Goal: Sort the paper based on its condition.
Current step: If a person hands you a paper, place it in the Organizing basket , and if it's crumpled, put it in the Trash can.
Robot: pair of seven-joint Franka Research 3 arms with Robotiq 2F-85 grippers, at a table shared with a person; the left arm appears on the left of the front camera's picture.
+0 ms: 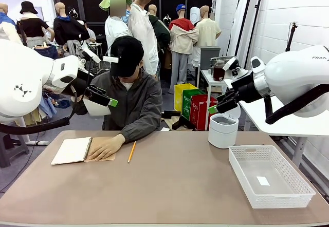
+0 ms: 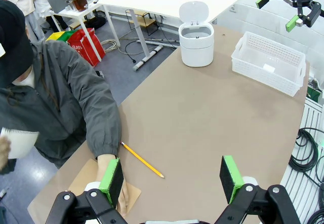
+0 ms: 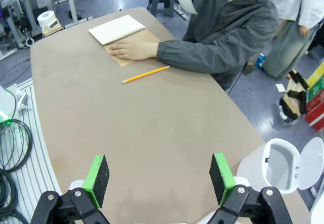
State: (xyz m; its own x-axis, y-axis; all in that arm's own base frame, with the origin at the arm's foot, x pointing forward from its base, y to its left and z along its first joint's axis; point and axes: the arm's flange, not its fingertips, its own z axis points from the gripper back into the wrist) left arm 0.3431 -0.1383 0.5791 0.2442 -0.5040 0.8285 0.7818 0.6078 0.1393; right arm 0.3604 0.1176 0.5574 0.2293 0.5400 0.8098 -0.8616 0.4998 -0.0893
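Left and right jaws gape empty; the left wrist view shows us a lifted sheet, the front view the notebook.

notebook left on table | pencil right of notebook | bin far right | basket before bin

Tally, table top: one spiral notebook, one yellow pencil, one white mesh basket, one white lidded bin. One small white slip in the basket. Loose paper sheet: one, held up by the one person. My own: two, left gripper, right gripper.
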